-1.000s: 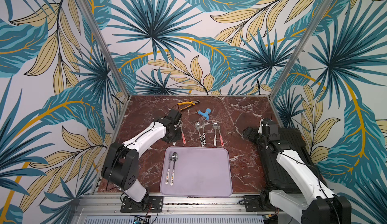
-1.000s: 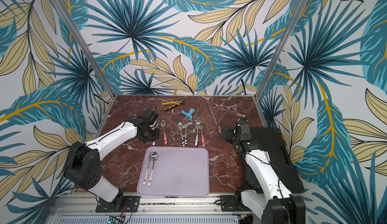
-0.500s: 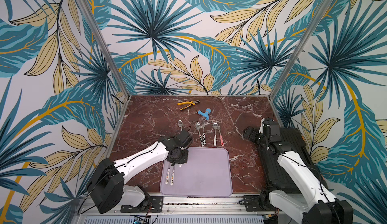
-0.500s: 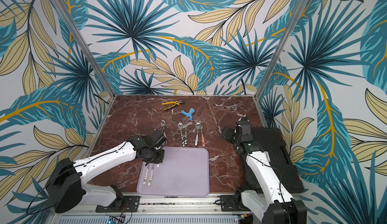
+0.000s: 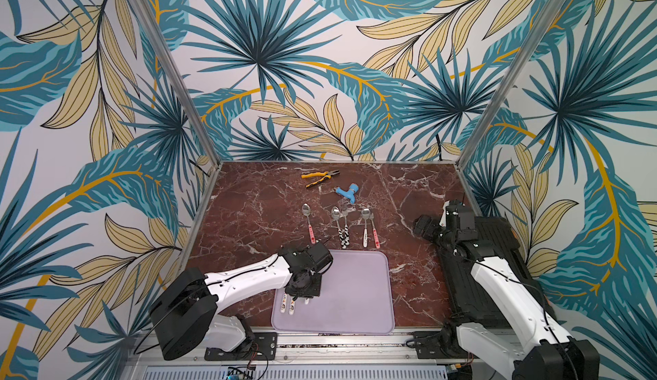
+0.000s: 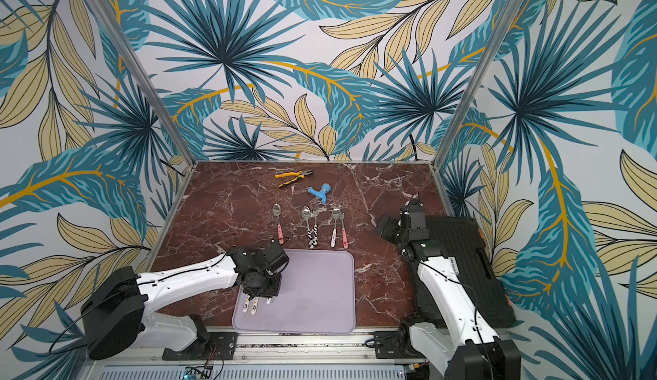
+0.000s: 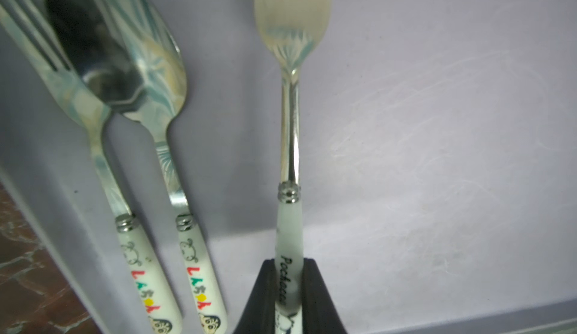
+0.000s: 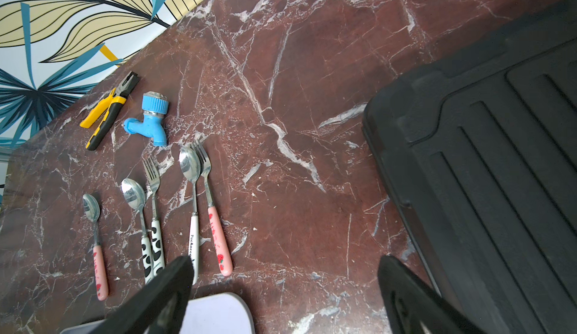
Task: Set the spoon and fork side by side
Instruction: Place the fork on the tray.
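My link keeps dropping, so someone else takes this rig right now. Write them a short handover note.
Left gripper: shut on the white-handled fork, over the purple tray, beside the cartoon-print fork and cartoon-print spoon lying on it.
Right gripper: open, empty, above the table by the black case.
Done: one pair on the tray.
To do: set this fork down, then bring its likely partner, the white-handled spoon, which lies on the table beside a pink fork; a pink spoon lies alone.

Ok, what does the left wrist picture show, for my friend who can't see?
The left gripper grips a white-handled fork over a purple tray. Beside it, a spoon and a second fork lie side by side on the tray.
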{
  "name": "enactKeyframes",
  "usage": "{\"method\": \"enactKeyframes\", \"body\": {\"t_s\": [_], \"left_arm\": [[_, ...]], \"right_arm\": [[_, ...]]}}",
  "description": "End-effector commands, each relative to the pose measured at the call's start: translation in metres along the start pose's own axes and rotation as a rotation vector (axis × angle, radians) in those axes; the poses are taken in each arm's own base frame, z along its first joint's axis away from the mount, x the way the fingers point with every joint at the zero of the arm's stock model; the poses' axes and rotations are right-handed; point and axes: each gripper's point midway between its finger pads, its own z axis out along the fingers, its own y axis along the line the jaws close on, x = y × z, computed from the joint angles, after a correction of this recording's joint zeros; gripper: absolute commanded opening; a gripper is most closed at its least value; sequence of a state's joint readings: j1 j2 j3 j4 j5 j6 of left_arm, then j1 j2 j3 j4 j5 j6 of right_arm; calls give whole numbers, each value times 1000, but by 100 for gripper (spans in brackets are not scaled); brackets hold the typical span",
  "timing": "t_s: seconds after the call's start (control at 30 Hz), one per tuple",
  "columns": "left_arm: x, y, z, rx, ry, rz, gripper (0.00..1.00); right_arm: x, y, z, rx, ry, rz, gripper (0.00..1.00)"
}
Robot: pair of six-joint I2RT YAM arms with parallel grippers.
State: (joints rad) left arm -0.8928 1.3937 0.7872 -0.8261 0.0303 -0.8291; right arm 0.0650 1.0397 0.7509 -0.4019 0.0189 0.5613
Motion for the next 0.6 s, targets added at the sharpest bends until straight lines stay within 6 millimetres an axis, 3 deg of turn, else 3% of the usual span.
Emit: {"method": "enactKeyframes", "body": {"t_s": [0.0, 0.57], "left_arm": [[3, -2, 9, 1, 2, -19, 0], [15, 12, 25, -50, 36, -23, 0]], "right_arm": [[7, -8, -1, 30, 16, -1, 98], [8, -9, 1, 33, 22, -2, 98]]}}
